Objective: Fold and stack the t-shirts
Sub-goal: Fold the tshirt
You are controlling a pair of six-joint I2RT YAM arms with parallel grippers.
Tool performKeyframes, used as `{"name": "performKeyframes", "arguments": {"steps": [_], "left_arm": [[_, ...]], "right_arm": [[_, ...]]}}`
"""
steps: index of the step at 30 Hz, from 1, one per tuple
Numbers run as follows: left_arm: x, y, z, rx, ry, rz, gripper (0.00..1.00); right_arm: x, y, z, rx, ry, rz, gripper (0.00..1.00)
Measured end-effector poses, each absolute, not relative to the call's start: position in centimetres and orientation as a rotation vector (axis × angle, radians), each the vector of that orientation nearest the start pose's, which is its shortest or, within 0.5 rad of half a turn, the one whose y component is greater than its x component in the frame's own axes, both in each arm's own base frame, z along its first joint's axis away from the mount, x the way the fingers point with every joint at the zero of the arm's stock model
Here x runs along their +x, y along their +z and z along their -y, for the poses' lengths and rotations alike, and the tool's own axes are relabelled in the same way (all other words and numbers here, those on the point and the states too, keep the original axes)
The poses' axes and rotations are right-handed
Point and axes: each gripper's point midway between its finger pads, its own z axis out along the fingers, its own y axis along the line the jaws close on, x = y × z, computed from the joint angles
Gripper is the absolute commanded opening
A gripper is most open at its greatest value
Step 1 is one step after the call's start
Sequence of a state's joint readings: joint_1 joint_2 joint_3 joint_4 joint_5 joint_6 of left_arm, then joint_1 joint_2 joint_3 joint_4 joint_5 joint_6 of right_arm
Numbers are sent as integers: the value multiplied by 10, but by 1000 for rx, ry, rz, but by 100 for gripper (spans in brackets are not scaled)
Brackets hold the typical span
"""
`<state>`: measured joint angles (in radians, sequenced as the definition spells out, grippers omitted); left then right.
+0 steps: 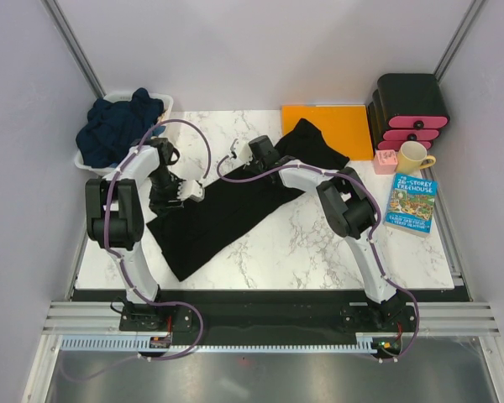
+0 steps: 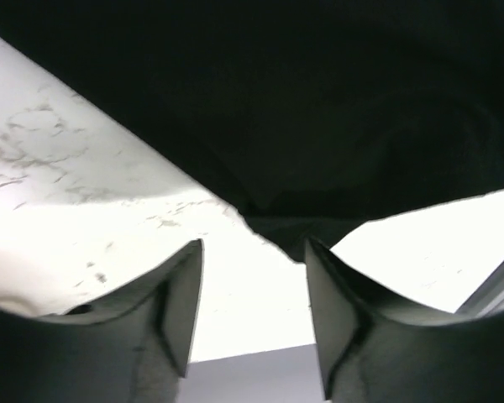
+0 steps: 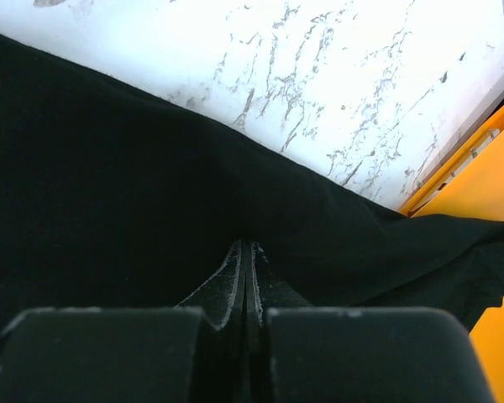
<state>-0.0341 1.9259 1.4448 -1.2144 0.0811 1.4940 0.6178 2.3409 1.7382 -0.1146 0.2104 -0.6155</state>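
The black t-shirt (image 1: 218, 218) was spread slantwise over the desk (image 1: 319, 243), its lower end reaching toward the near-left corner and its body running up toward the far edge. At the far-left corner of the cloth's lower end the left pincer (image 1: 187, 191) was held low and released. In its wrist view the fingers stood well apart, with a point of the dark hem (image 2: 277, 231) lying just ahead of the gap and bare marble beneath. Further back, near the middle of the far edge, the right pincer (image 1: 238, 154) was clenched. In its own view the tips (image 3: 245, 252) were pressed together, and a fold of the black t-shirt (image 3: 109, 210) appeared to be nipped there, though dark cloth against dark fingers made this hard to confirm. Beyond it a sleeve was draped onto the orange sheet (image 1: 332, 126). The navy t-shirts (image 1: 118, 126) were heaped in a white basket (image 1: 164, 105) at the far-left corner.

The cloth was judged light, limp and prone to sag and bunch, so it would best be taken at hems or shoulder seams, both edges lifted together.
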Motion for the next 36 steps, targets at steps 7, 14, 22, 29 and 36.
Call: {"name": "performKeyframes", "arguments": {"steps": [7,14,22,29,36], "left_arm": [[339,64,-29,2394,-118,-2122,54],[349,70,-28,2550,-110,-1941,81],[342,72,-21,2742,-144,-1773,22],[332,66,-22,2860,-145,-1714,45],[298,50,-36,2998,-227,-1727,46]], "right_arm": [[521,30,-300,-1233,-246,-1920,0],[521,30,-299,-1238,-254,-1919,0],[520,30,-300,-1243,-260,-1917,0],[519,30,-300,-1247,-271,-1914,0],[519,31,-300,-1258,-281,-1908,0]]}}
